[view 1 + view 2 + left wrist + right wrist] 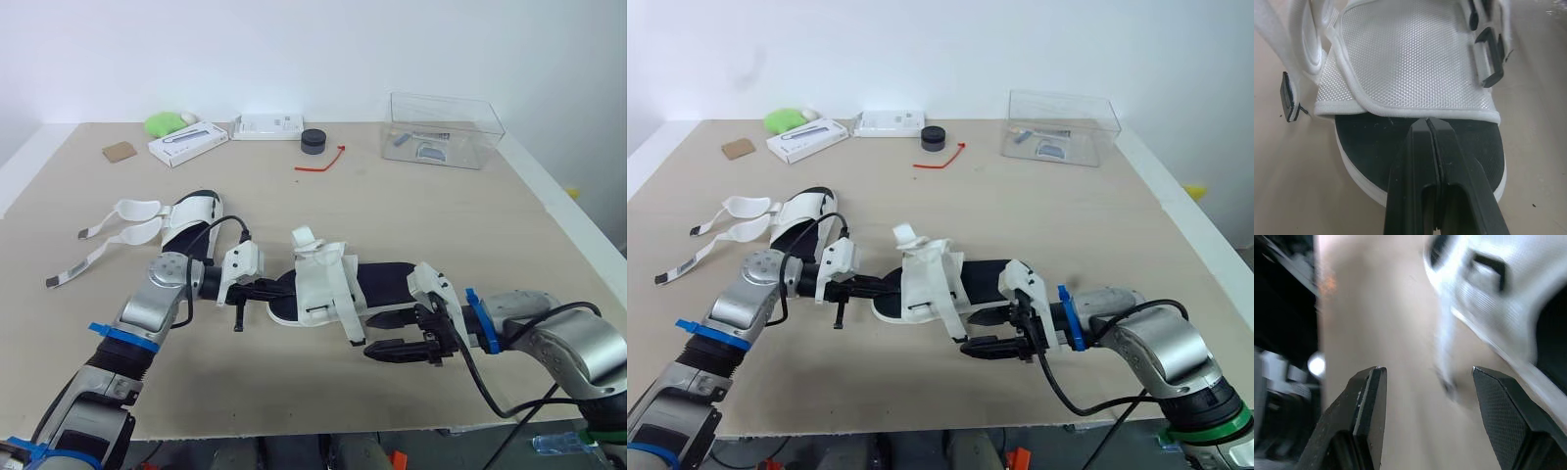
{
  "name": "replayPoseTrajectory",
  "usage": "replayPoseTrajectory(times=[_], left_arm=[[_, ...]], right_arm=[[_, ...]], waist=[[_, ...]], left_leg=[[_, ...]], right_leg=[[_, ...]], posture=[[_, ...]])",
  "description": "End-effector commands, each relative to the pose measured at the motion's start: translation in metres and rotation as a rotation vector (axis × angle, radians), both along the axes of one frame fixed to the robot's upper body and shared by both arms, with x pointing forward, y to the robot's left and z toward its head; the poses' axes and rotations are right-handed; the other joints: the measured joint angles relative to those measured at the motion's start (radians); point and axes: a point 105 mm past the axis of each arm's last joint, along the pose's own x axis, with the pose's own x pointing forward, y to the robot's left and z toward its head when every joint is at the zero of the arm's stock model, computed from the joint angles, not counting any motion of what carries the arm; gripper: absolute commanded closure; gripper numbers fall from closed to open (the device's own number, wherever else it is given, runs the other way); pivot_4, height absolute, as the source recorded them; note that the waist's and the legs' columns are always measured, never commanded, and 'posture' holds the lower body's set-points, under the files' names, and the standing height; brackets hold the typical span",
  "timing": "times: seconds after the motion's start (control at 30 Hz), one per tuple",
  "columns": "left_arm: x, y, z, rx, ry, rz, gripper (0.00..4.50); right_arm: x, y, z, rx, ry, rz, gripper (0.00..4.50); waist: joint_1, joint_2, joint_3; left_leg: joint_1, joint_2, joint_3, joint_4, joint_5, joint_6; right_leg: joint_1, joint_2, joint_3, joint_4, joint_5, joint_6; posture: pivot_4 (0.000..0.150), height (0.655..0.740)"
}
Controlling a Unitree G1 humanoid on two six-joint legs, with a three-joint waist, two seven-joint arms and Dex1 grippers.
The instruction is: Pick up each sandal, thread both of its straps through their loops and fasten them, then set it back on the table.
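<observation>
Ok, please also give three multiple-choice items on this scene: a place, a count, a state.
1. Where is the clear box? A) far right B) far left C) near middle
2. How many sandals are there? A) one B) two C) three
3. The right end effector is: A) open B) shut on a strap C) shut on the box
Key: 1 A, it stands far right; 2 B, one central, one left; 3 A, its fingers stand apart.

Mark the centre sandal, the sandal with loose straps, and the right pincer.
centre sandal (323, 279), left eye view, on its white mesh upper.
sandal with loose straps (188, 215), left eye view, on its white upper.
right pincer (370, 335), left eye view, midway between open fingertips.
</observation>
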Motion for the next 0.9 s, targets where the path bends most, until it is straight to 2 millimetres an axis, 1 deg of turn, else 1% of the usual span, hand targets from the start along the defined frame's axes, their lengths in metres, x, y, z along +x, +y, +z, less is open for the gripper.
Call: replayPoseTrajectory(times=[0.03, 0.1, 0.23, 0.27, 0.33, 0.4, 0.43, 0.47, 0.5, 0.73, 0.8, 0.9], left_arm=[[-0.002, -0.004, 0.006, -0.014, -0.038, -0.004, 4.50], [-0.003, -0.005, 0.007, -0.019, -0.039, -0.002, 4.50], [-0.002, -0.005, 0.008, -0.023, -0.040, 0.007, 4.50], [-0.002, -0.004, 0.008, -0.023, -0.040, 0.009, 4.50], [-0.002, -0.004, 0.008, -0.023, -0.041, 0.011, 4.50], [-0.002, -0.004, 0.008, -0.022, -0.041, 0.013, 4.50], [-0.002, -0.004, 0.008, -0.023, -0.042, 0.014, 4.50], [-0.002, -0.004, 0.008, -0.024, -0.042, 0.015, 4.50], [-0.002, -0.004, 0.009, -0.025, -0.043, 0.015, 4.50], [-0.002, -0.004, 0.010, -0.038, -0.038, 0.025, 4.50], [-0.002, -0.004, 0.010, -0.039, -0.036, 0.024, 4.50], [-0.003, -0.003, 0.008, -0.031, -0.040, 0.019, 4.50]], right_arm=[[0.006, 0.001, -0.004, -0.042, -0.020, -0.031, 1.48], [0.009, -0.001, -0.010, -0.073, -0.026, -0.042, 1.48], [0.012, 0.003, -0.008, -0.064, -0.034, -0.038, 1.48], [0.012, 0.006, -0.007, -0.056, -0.035, -0.035, 1.70], [0.015, 0.010, -0.003, -0.038, -0.034, -0.043, 2.34], [0.017, 0.013, 0.000, -0.023, -0.020, -0.044, 3.25], [0.018, 0.014, 0.002, -0.020, -0.017, -0.043, 3.78], [0.018, 0.014, 0.002, -0.016, -0.009, -0.043, 4.19], [0.017, 0.015, 0.004, -0.009, 0.001, -0.043, 4.49], [0.014, 0.020, 0.020, 0.075, 0.123, -0.059, 4.49], [0.014, 0.021, 0.030, 0.103, 0.142, -0.061, 4.49], [0.021, 0.023, 0.049, 0.169, 0.160, -0.085, 4.49]], waist=[[0.000, 0.000, 0.000], [0.000, 0.000, 0.000], [-0.001, 0.000, 0.000], [-0.002, 0.000, 0.000], [-0.001, 0.000, 0.000], [-0.001, 0.000, 0.000], [-0.001, 0.000, 0.000], [-0.001, 0.000, 0.000], [-0.001, 0.000, 0.000], [-0.001, 0.000, 0.000], [-0.001, 0.000, 0.000], [-0.002, 0.000, 0.000]], left_leg=[[0.000, 0.000, 0.000, 0.000, 0.000, 0.000], [0.000, 0.000, 0.000, 0.000, 0.000, 0.000], [0.000, 0.000, 0.001, 0.000, 0.000, 0.000], [0.000, 0.000, 0.001, 0.000, 0.000, 0.000], [0.000, 0.000, 0.001, 0.000, 0.000, 0.000], [0.000, 0.000, 0.000, 0.000, 0.000, 0.000], [0.000, 0.000, 0.000, 0.000, 0.000, 0.000], [0.000, 0.000, 0.000, 0.000, 0.000, 0.000], [0.000, 0.000, 0.000, 0.000, 0.000, 0.000], [-0.001, 0.000, 0.000, 0.000, 0.000, 0.000], [-0.001, 0.000, 0.000, 0.000, 0.000, 0.000], [-0.001, 0.000, 0.000, 0.000, 0.000, 0.000]], right_leg=[[0.000, 0.000, 0.000, 0.000, 0.000, 0.000], [0.000, 0.000, 0.000, 0.000, 0.000, 0.000], [0.000, 0.000, 0.000, 0.000, 0.000, 0.000], [0.000, 0.000, 0.000, 0.000, 0.000, 0.000], [0.000, 0.000, 0.000, 0.000, 0.000, 0.000], [0.000, 0.000, 0.000, 0.000, 0.000, 0.000], [0.000, 0.000, 0.000, 0.000, 0.000, 0.000], [0.000, 0.000, 0.000, 0.000, 0.000, 0.000], [0.000, 0.000, 0.000, 0.000, 0.000, 0.000], [0.000, -0.001, 0.000, 0.000, 0.000, 0.000], [0.000, -0.001, 0.000, 0.000, 0.000, 0.000], [-0.001, 0.000, 0.000, 0.000, 0.001, -0.001]], posture=[[0.150, 0.7400], [0.150, 0.7400], [0.150, 0.7400], [0.150, 0.7400], [0.150, 0.7400], [0.150, 0.7400], [0.150, 0.7400], [0.150, 0.7400], [0.150, 0.7400], [0.150, 0.7400], [0.150, 0.7400], [0.150, 0.7400]])
